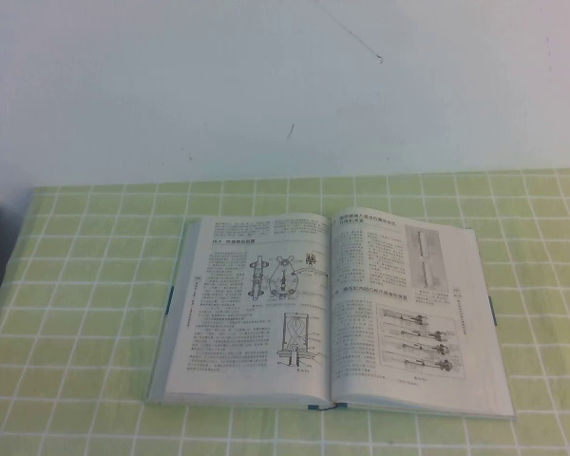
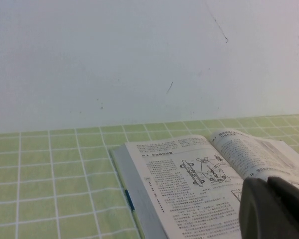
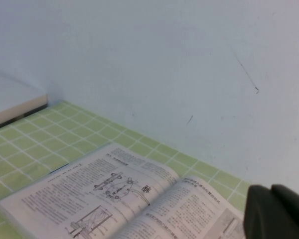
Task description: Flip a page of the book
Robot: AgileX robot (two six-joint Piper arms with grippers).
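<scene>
The book [image 1: 331, 313] lies open and flat on the green checked tablecloth [image 1: 85, 285], roughly in the middle of the table and a bit toward the robot's right, with the pale wall [image 1: 285, 85] behind it. Both sides show white paper with dense text and black technical drawings — the left page [image 1: 256, 309] has a couple of machine diagrams, the right page [image 1: 413, 309] a tall grey figure and a boxed row of drawings. Grey-blue cover edges peek out around the pages.

Only a dark bit of the left arm shows up in the high view, at the lower left edge. In the left wrist view, only a dark chunk of the left gripper [image 2: 275, 209] sits in the corner, hanging over the book's left page — whether its jaws are open or closed, I can't tell. Same deal with the right gripper [image 3: 276, 213]: a dark blob in the corner above the book's far right edge, jaws not readable, and it's touching nothing I can see.
</scene>
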